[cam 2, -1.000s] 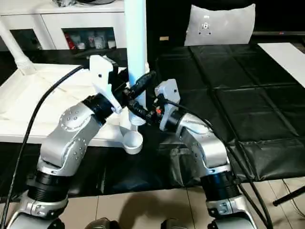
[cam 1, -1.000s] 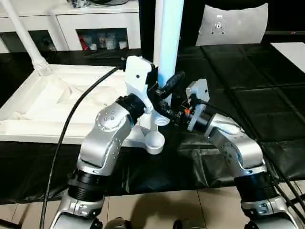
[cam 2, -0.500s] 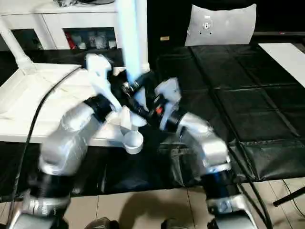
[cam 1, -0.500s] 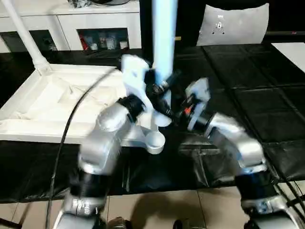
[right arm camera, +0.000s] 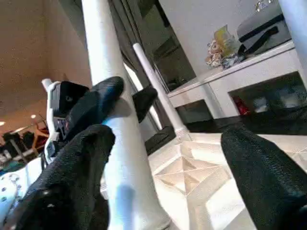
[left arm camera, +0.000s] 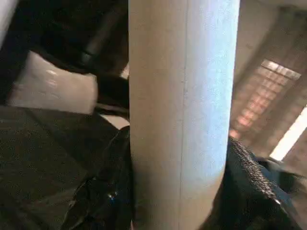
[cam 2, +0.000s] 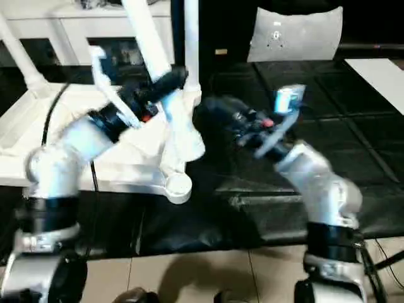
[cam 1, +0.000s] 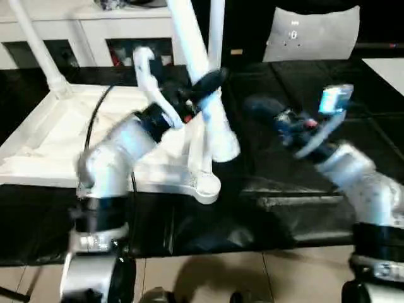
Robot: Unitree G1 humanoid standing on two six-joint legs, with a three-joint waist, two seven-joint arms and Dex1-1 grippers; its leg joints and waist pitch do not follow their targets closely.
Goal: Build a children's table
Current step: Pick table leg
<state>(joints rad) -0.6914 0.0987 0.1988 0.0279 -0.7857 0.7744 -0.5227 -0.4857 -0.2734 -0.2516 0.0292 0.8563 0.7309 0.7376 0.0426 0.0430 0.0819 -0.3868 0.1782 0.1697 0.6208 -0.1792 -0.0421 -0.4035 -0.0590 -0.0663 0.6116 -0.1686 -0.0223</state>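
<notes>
A: Surroundings, quick. Black-covered work surface point(cam 1: 328, 145), white cabinet point(cam 1: 82, 38) at the back with clutter in its open shelves, a light grey curved panel back right. Tiled floor at the near edge.

B: Table top point(cam 1: 57, 139)?

A: Upside down on the black cover, left of centre, ribbed underside up. Round corner socket point(cam 1: 205, 186) on the near right corner sticks out toward the robot. One leg point(cam 1: 35, 44) already stands in the far left corner, leaning slightly left. Another thin white upright point(cam 1: 216, 28) rises behind the held one; can't tell where its base sits.

B: And the held leg point(cam 1: 199, 82)?

A: Left gripper point(cam 1: 202, 85) is clamped around it mid-shaft. Long axis tilted: top leans back and left, flared end point(cam 1: 224, 148) low and to the right, hanging above the table top's right edge, not in any socket. In the left wrist view the shaft point(left arm camera: 182, 110) runs straight up between the black fingers point(left arm camera: 249, 187).

B: What's in the way?

A: Left forearm and its cable cross in front of the table top's middle. Right gripper point(cam 1: 262, 107) is just right of the leg, apart from it, fingers point(right arm camera: 259, 172) spread wide with nothing between them.
</notes>
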